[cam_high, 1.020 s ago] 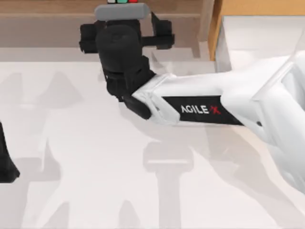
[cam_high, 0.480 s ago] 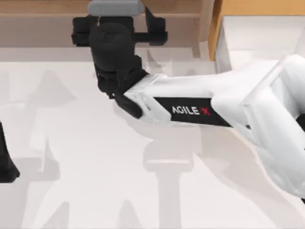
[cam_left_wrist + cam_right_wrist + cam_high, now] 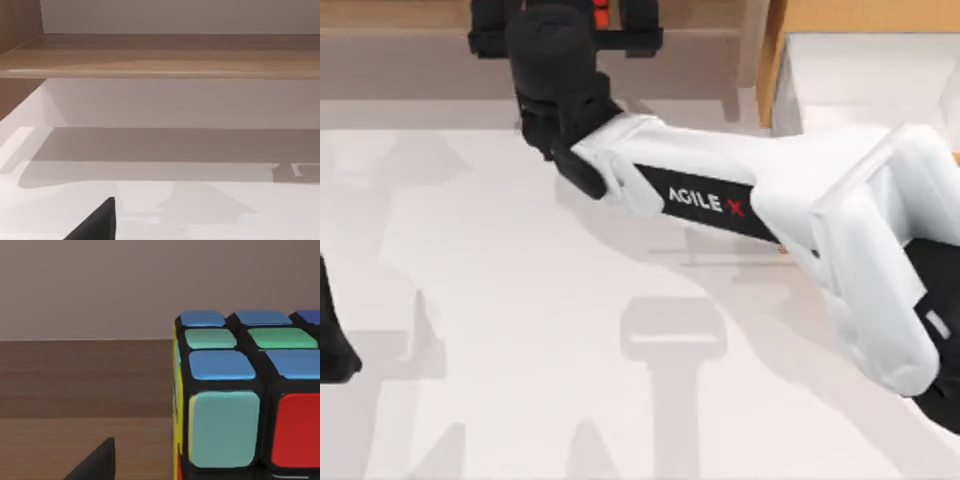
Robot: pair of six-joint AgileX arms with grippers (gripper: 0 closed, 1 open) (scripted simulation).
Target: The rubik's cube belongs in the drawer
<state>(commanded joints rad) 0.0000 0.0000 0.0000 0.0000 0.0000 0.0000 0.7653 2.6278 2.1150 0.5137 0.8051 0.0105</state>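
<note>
Right hand (image 3: 565,15) reaching over shelf (image 3: 410,45) at worktop's (image 3: 520,330) far edge; grip state impossible to tell. Rubik's cube (image 3: 245,395) sitting on shelf, close before right wrist camera. Drawer (image 3: 860,70) lying open far right. Left arm (image 3: 332,340) sitting at left edge.

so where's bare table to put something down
Bare white table spans the left and middle, between the parked left arm's gripper and the right arm. Crowded at the top: right gripper, rubik's cube, wooden shelf, drawer.
</note>
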